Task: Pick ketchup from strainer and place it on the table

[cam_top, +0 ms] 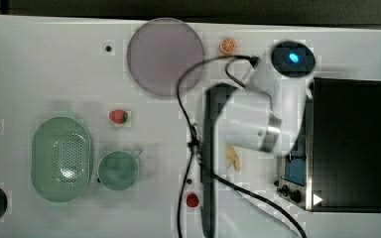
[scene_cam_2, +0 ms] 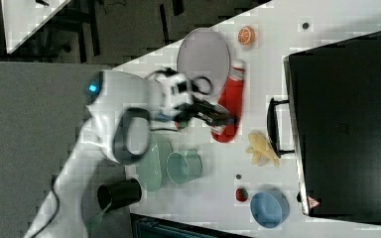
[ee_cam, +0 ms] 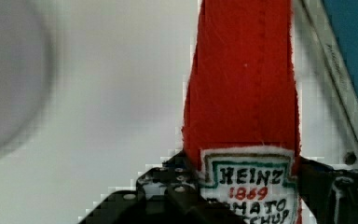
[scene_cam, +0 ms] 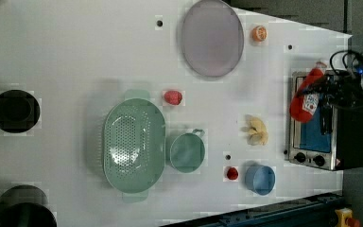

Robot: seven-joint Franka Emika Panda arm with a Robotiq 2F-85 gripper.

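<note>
White worktop (scene_cam: 75, 56) under me, strainer (scene_cam: 133, 142) well off from my pincer (scene_cam_2: 217, 119), sitting empty. Pincer partly open but clamped on ketchup (scene_cam_2: 231, 99) at label end, bottle carried clear of strainer, near grey plate (scene_cam_2: 203, 54), guess so I can set it on bare worktop. Label (ee_cam: 247, 186) reads HEINZ, 1869, TOMATO KETCHUP, last word partly cut off.

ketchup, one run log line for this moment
phase: carry | ketchup: held in pincer, above table | strainer: empty | placed: not yet
</note>
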